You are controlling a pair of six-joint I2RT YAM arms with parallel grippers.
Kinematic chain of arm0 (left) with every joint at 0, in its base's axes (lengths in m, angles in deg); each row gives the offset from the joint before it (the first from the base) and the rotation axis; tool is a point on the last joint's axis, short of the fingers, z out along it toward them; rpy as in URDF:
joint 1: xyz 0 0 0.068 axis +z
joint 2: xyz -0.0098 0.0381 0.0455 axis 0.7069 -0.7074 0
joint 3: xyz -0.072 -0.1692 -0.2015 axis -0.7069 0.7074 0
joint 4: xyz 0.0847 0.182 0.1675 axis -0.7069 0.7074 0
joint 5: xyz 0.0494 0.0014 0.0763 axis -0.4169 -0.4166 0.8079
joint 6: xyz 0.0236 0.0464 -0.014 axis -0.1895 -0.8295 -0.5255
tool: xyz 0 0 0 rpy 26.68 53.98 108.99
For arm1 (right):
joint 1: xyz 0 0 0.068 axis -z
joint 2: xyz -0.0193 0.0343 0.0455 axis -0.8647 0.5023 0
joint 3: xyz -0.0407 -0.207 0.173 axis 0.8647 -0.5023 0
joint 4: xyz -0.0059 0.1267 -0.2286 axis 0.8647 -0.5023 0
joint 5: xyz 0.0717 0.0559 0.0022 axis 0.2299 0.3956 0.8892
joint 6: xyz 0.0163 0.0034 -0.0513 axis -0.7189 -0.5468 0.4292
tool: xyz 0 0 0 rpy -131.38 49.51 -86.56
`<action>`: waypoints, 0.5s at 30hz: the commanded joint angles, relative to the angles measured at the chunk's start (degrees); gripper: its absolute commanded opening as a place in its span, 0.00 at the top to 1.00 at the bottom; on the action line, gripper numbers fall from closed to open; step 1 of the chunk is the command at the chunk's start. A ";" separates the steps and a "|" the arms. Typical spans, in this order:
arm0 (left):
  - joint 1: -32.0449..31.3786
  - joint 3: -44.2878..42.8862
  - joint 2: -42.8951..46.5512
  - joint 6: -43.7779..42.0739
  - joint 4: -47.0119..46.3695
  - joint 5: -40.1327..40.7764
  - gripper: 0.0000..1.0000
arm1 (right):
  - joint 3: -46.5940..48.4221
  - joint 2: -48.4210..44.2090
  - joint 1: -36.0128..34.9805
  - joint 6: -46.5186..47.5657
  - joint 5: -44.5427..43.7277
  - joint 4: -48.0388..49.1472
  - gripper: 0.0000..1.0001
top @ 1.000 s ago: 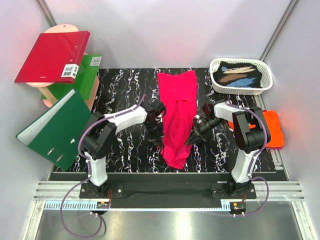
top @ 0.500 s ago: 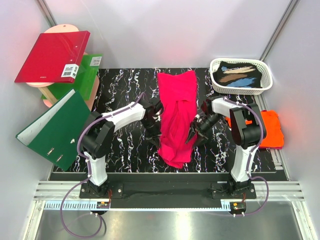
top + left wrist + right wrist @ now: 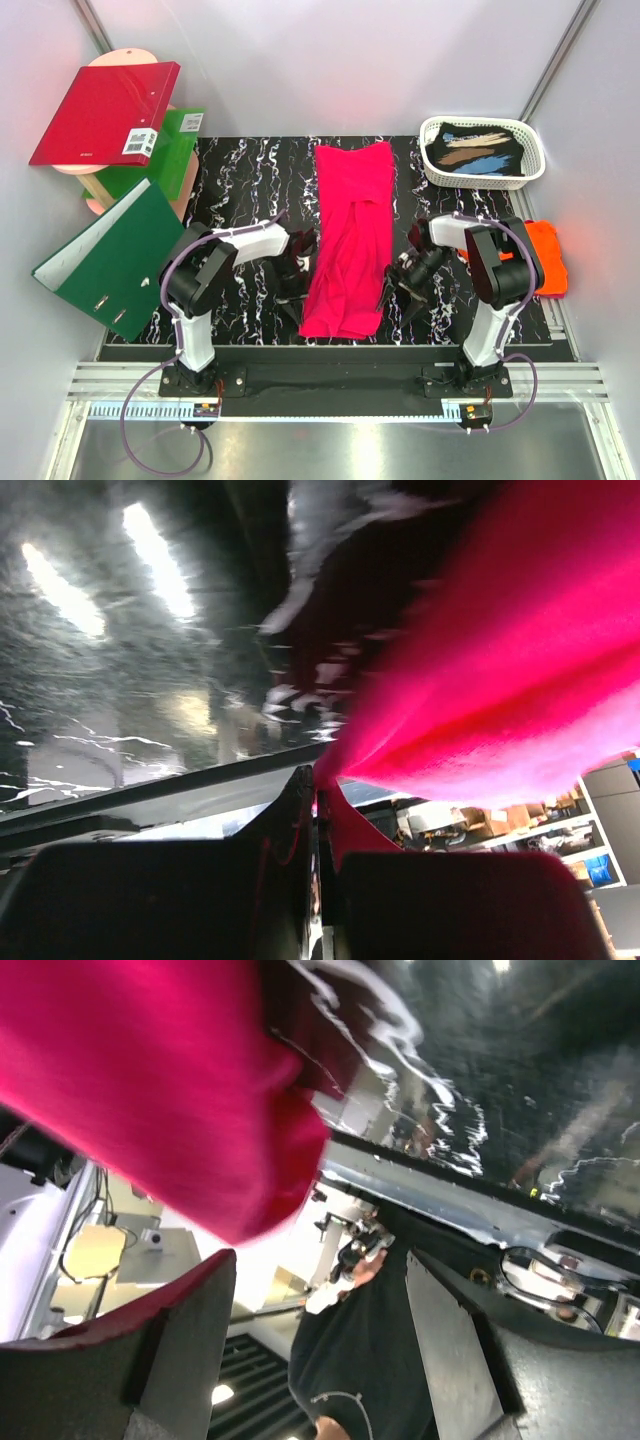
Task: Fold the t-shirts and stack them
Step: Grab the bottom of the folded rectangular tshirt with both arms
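My left gripper (image 3: 315, 792) clamps the magenta t-shirt (image 3: 345, 250) at its left edge; my right gripper (image 3: 320, 1280), fingers apart, sits beside its right edge.

magenta t-shirt (image 3: 348, 240) lengthwise on black marbled table (image 3: 240, 170), orange t-shirt (image 3: 550, 258) at right edge (partly behind the right arm (image 3: 505, 265))
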 commanded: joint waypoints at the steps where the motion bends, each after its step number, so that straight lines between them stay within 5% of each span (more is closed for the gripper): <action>1: -0.32 3.21 0.40 -1.10 -1.40 -1.49 1.00 | -5.73 -3.65 -0.14 -3.93 1.90 5.02 0.24; 8: -1.02 3.31 -0.83 0.22 -3.78 -2.02 1.00 | -12.94 -13.75 -0.49 -16.30 1.73 20.64 0.24; 9: -1.11 2.61 -1.00 0.22 -3.87 -2.19 0.94 | -13.82 -14.72 -0.49 -17.45 1.47 22.24 0.24; 11: -1.37 1.64 -1.88 0.13 -3.96 -2.37 0.71 | -16.72 -17.09 -0.66 -21.83 0.59 28.62 0.23; 13: -1.63 0.41 -2.23 0.13 -4.05 -2.72 0.28 | -21.44 -21.48 -0.84 -25.53 -0.55 34.27 0.23; 15: -1.81 -0.30 -2.23 0.13 -4.05 -2.02 0.13 | -25.06 -26.84 -1.28 -31.07 -2.04 43.32 0.23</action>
